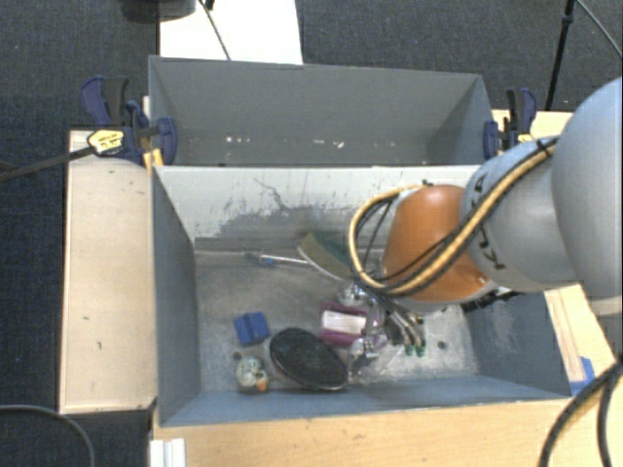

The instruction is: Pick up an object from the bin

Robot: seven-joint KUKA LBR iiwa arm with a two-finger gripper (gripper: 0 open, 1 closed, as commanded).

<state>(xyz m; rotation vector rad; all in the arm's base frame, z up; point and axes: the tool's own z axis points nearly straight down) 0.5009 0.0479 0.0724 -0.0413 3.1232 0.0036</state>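
1. Dark carpet lies round the grey metal bin (175,290), whose sloping walls run down to a scuffed floor.
2. The arm (545,222) comes in over the bin's right edge as the view has it. It has an orange cover (433,246) at its wrist, with looped cables (365,236) across it.
3. The claw (373,343) sits low over the floor, about midway along the bin's edge at the bottom of the view. I cannot tell whether it is spread or pressed together, as its own metal parts and the cover hide the tips.
4. A small purple and pink thing (339,324) lies just beside the claw, on the side toward the bin's left edge. It seems to touch the claw's body, but I cannot tell whether it is gripped.
5. A black oval thing (307,360) lies flat close to the bottom edge, just beside the purple and pink thing.
6. Further toward the left edge lies a blue block (251,328). Between it and the bottom left corner lies a pale round thing (251,374) with an orange spot.
7. A long utensil (282,259) with a blue handle lies toward the floor's far edge. Its broad pale end runs under the cables.
8. Small green bits (414,346) lie just beside the claw, on its right.
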